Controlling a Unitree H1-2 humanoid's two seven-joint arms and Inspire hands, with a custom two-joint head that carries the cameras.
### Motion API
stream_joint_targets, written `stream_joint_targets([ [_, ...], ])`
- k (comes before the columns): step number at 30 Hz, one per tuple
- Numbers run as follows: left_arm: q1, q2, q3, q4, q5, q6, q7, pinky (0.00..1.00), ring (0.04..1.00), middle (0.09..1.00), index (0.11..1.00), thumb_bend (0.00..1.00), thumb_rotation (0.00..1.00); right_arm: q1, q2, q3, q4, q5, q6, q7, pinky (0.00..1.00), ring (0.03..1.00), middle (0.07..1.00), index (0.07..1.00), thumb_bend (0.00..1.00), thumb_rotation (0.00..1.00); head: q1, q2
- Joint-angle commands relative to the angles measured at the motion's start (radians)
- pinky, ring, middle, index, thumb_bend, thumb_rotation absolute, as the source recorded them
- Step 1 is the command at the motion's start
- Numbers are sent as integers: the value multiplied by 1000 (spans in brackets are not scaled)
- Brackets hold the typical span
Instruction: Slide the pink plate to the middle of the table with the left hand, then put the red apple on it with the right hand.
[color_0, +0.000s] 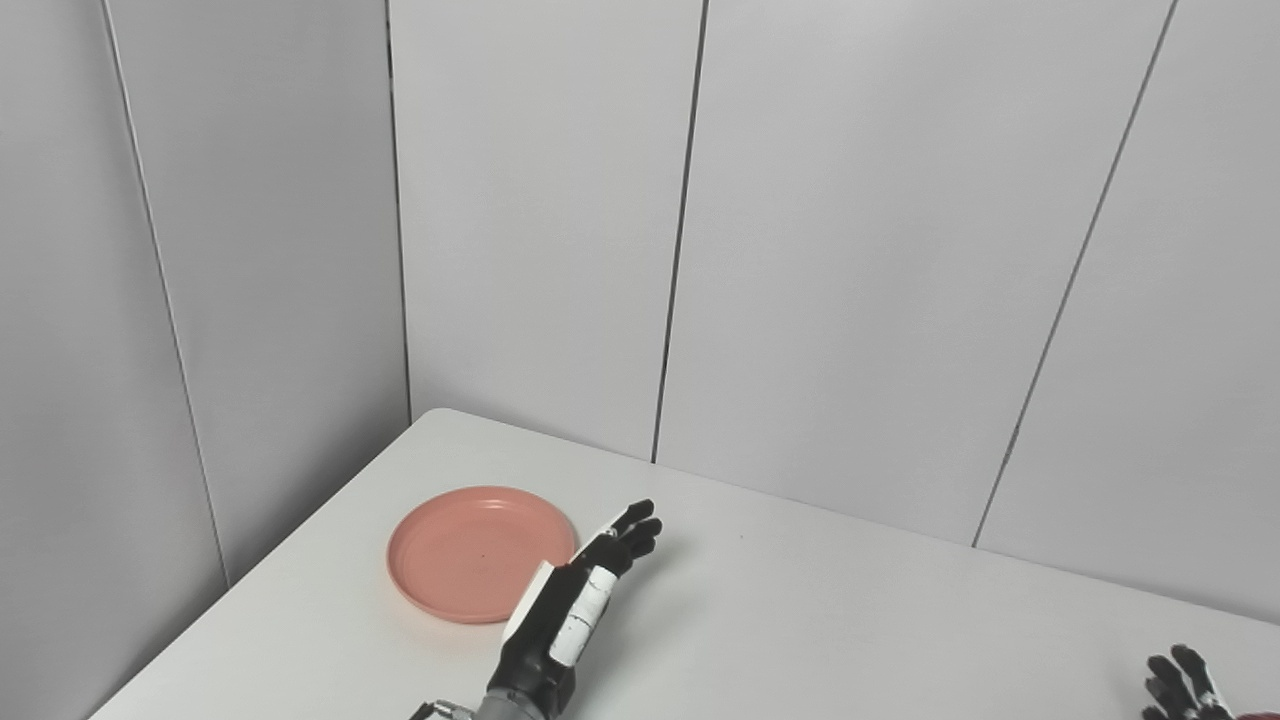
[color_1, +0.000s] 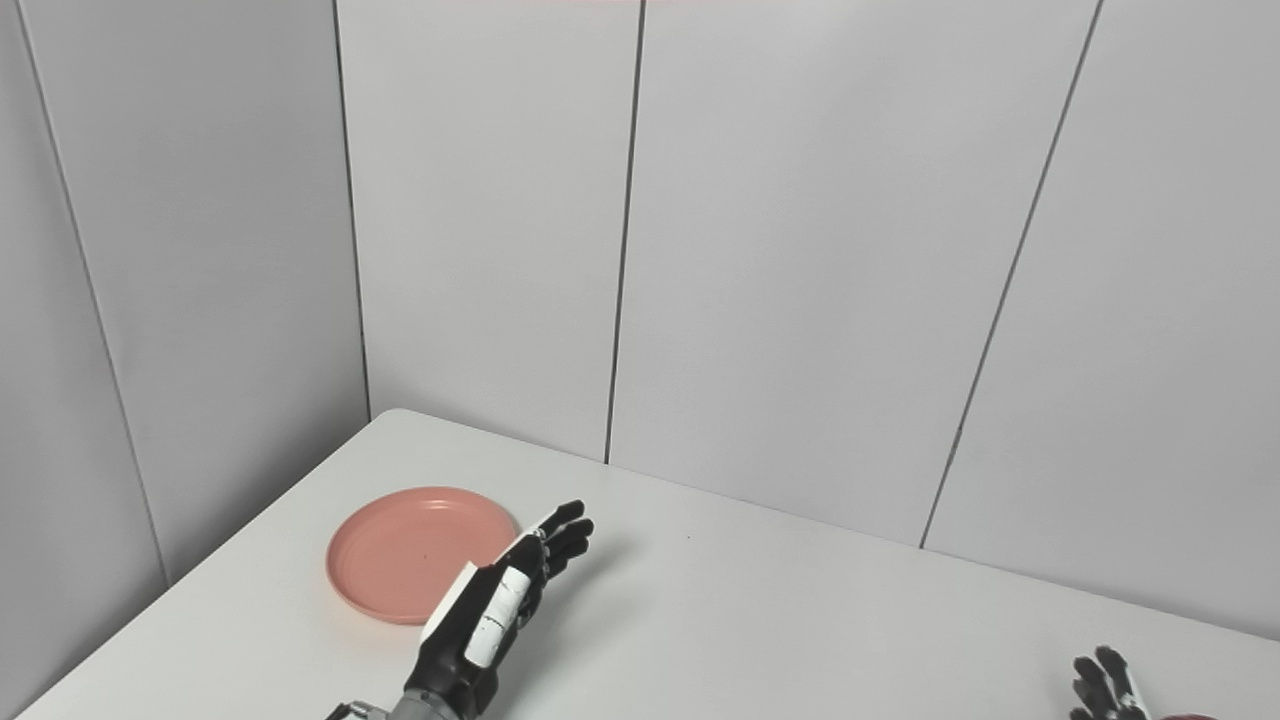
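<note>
The pink plate (color_0: 470, 550) lies flat on the white table (color_0: 850, 600), toward its left side. My left hand (color_0: 575, 600) reaches up from the bottom edge and overlaps the plate's right rim, fingers stretched out and apart, holding nothing. My right hand (color_0: 1185, 688) shows only its fingertips at the bottom right corner, spread upward. A sliver of red, the apple (color_0: 1262, 715), peeks in just right of that hand at the frame's bottom edge; most of it is cut off.
Grey wall panels (color_0: 800, 250) close in the table at the back and on the left. The table's left edge (color_0: 250, 590) runs diagonally close to the plate.
</note>
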Motion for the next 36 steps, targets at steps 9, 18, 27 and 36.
stream_joint_targets([
  [9,-109,114,75,-82,-27,67,-38,963,903,896,886,889,972,97,34,14,32,0,-14,-2,1000,992,960,1000,907,1000,0,24],
  [18,-184,190,161,-30,-89,136,-64,939,902,904,896,958,977,121,32,18,-27,6,20,-1,1000,996,959,1000,872,1000,0,61],
  [27,-254,271,203,136,-125,92,-115,933,914,921,926,975,983,146,27,19,-99,10,54,-6,1000,1000,969,1000,845,1000,3,115],
  [36,-316,252,233,285,-163,34,-118,969,934,928,920,957,990,167,6,7,-198,26,128,-10,1000,993,958,1000,771,1000,63,178],
])
